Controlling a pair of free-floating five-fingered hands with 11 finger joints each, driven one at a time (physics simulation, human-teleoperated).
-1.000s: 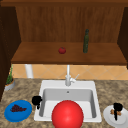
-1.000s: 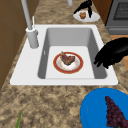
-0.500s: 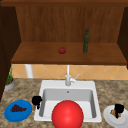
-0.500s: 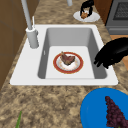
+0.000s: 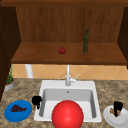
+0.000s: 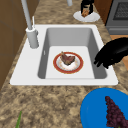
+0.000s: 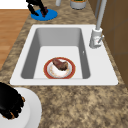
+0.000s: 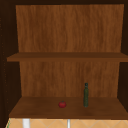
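Right hand (image 5: 117, 107) sits over the white plate (image 5: 114, 119) on the counter at the sink's right, fingers pointing down and curled about a small orange-brown food item (image 6: 85, 12); the grip appears closed on it, and the item lies directly under the palm, touching the plate or just above it. Left hand (image 6: 112, 53) hangs at the sink's left rim, fingers loosely bent, holding nothing. Just beside it, outward from the sink, is the blue plate (image 5: 17, 111) bearing dark grapes (image 6: 115, 115). In the white sink basin (image 6: 67, 37) rests a red-rimmed plate (image 7: 59, 68) with a piece of meat (image 7: 60, 64). Behind, the faucet (image 5: 68, 77). Counter is speckled stone. Above, a wooden shelf (image 8: 65, 110) carries a tomato (image 8: 62, 104) and a green bottle (image 8: 86, 95).
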